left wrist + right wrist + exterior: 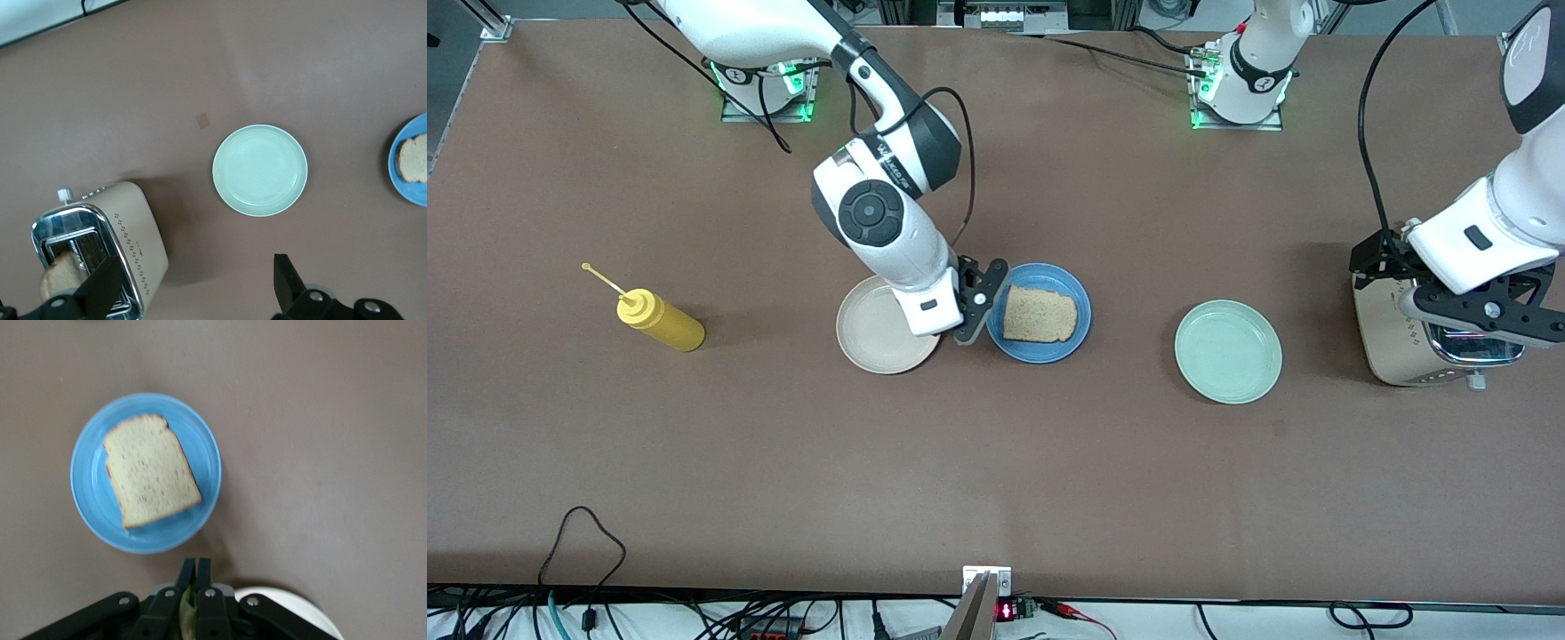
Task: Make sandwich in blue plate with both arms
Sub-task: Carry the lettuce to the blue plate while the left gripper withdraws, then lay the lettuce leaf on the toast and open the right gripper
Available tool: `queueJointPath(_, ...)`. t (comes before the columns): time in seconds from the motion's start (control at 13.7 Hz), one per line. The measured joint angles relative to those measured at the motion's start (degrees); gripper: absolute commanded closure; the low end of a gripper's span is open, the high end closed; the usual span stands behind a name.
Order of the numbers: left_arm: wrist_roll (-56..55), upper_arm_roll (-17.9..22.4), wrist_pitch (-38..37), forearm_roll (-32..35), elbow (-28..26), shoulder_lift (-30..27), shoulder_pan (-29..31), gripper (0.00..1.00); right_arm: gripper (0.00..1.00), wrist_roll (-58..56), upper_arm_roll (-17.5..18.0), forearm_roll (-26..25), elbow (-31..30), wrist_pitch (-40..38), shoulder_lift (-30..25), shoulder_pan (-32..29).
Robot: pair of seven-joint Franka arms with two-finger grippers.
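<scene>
**One bread slice on the blue plate, right end effector pinching lettuce**

Front view: I see the blue plate near the middle of the worktop, with a single slice of bread lying flat on it. The right end effector hangs over the gap between the cream plate and the blue plate, at about 9 o'clock of the blue plate's rim. The mint-green plate sits toward the left arm's end, and the toaster farther that way still. The left end effector hovers over the toaster. A yellow squeeze bottle stands upright toward the right arm's end.

Left wrist view: I see the left end effector spread wide, holding nothing. The toaster has a slice of bread standing in its slot. The mint-green plate is bare, and the blue plate shows at the edge.

Right wrist view: the right end effector is narrowed onto a scrap of green lettuce, the fingers nearly together. The bread slice fills most of the blue plate; the cream plate edge shows just beside the fingers.
</scene>
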Motion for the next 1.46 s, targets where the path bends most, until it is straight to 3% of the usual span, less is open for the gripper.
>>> queueJointPath(0.44,-2.56,-0.08,-0.24,-3.27,0.01,0.17,1.63,0.0,1.0,0.06,2.6,1.76,1.55,15.91,6.7,1.84)
queueJointPath(0.73,-2.99,-0.46,-0.27,-3.35,0.0,0.17,1.43,0.0,1.0,1.53,2.81,2.3,1.87,20.86,9.8,4.2)
queueJointPath(0.81,-3.01,-0.5,-0.27,-3.35,0.0,0.17,1.39,0.0,0.91,1.73,2.85,2.3,1.91,21.74,10.35,4.9)
queueJointPath(0.88,-3.05,-0.51,-0.27,-3.35,0.0,0.17,1.38,0.0,0.54,1.92,2.86,2.3,1.91,22.54,10.85,5.65)
queueJointPath(0.95,-3.07,-0.52,-0.28,-3.36,0.0,0.17,1.37,0.0,0.01,2.14,2.86,2.3,1.92,23.01,11.15,6.23)
queueJointPath(1.24,-3.11,-0.52,-0.34,-3.36,0.0,0.19,1.38,0.0,0.0,2.61,2.72,2.29,2.96,23.05,11.1,6.6)
queueJointPath(1.46,-3.19,-0.52,-0.35,-3.36,0.0,0.19,1.37,0.0,0.0,2.79,1.04,2.03,4.43,17.39,8.68,6.18)
